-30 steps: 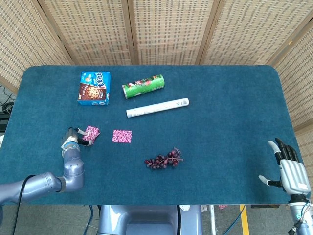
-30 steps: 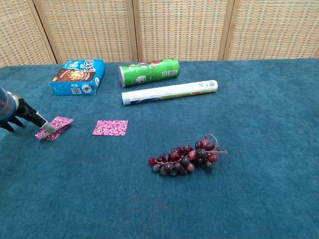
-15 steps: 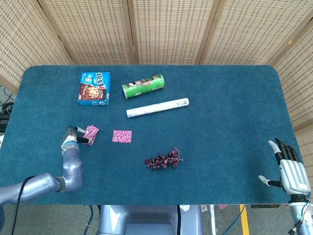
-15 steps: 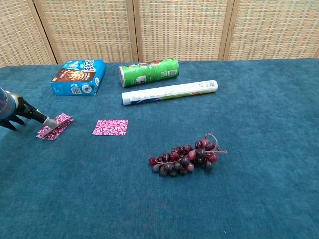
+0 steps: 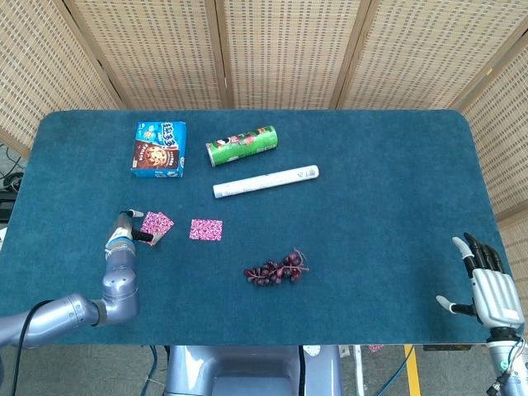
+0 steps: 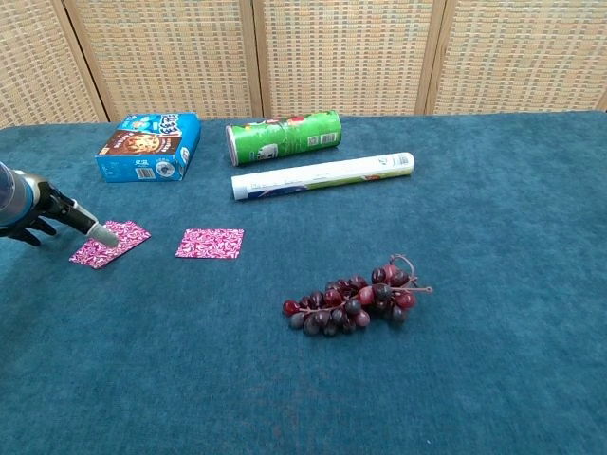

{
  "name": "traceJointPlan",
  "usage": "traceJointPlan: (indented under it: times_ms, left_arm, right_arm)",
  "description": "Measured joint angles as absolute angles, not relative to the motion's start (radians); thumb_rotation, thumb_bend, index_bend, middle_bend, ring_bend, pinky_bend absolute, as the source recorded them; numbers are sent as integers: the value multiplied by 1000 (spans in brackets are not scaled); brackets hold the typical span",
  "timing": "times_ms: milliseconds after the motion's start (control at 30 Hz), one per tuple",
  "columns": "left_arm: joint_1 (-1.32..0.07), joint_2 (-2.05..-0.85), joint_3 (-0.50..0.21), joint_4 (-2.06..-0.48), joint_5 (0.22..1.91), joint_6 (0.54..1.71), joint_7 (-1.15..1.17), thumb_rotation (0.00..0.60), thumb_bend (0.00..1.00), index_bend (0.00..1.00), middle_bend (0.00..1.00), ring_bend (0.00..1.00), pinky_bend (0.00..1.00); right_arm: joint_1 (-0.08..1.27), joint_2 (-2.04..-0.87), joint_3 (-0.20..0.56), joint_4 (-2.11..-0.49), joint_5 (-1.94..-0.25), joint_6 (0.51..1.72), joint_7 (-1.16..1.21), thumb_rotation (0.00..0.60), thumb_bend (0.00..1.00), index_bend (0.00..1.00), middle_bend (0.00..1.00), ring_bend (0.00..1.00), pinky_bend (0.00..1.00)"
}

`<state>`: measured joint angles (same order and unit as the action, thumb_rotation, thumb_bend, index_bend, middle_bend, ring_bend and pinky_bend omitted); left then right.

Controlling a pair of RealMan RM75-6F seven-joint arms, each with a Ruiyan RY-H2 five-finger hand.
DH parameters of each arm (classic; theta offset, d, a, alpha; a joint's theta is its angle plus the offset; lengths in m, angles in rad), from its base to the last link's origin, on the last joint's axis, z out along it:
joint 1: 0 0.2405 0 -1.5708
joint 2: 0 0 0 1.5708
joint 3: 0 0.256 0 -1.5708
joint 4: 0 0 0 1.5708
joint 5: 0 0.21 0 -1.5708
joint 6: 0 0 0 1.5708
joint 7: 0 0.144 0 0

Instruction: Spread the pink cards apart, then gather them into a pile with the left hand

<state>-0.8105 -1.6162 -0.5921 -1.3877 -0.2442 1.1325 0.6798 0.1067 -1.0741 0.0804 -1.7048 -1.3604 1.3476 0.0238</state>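
Observation:
Two spots of pink patterned cards lie on the blue table cloth. The left pink card (image 6: 114,244) (image 5: 157,222) lies flat, and it may be more than one card overlapping. The other pink card (image 6: 210,243) (image 5: 206,229) lies alone a short way to its right. My left hand (image 6: 36,209) (image 5: 125,233) reaches in from the left with its fingers apart. One fingertip (image 6: 99,235) is over the left card's near edge, and nothing is gripped. My right hand (image 5: 487,289) hangs open off the table's front right corner, far from the cards.
A blue cookie box (image 6: 149,145), a green chip can (image 6: 283,136) and a white roll (image 6: 322,174) lie behind the cards. A bunch of dark grapes (image 6: 356,299) sits to the cards' front right. The table's front edge (image 5: 289,343) is close to my left forearm.
The left pink card has turned and now lies flatter and a little further right. My left fingertip has stayed over the card. The right hand is still.

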Motion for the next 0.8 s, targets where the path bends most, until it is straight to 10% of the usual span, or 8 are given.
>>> traceJointPlan:
  times_ms: [400,800]
  left_arm:
    - [-786,-1586,-553,-1496,77,1141,578,600,212,155,0,0,0]
    - [-764,-1499,-293,-1670,468,1069,603,600,213,168,0,0,0]
  right_arm:
    - [108,-1073,81,-1706,-1358,1345,26,600,131,68,0,0,0]
    - [107,-1073,80,-1706,-1361,1347,26,600,131,68,0,0,0]
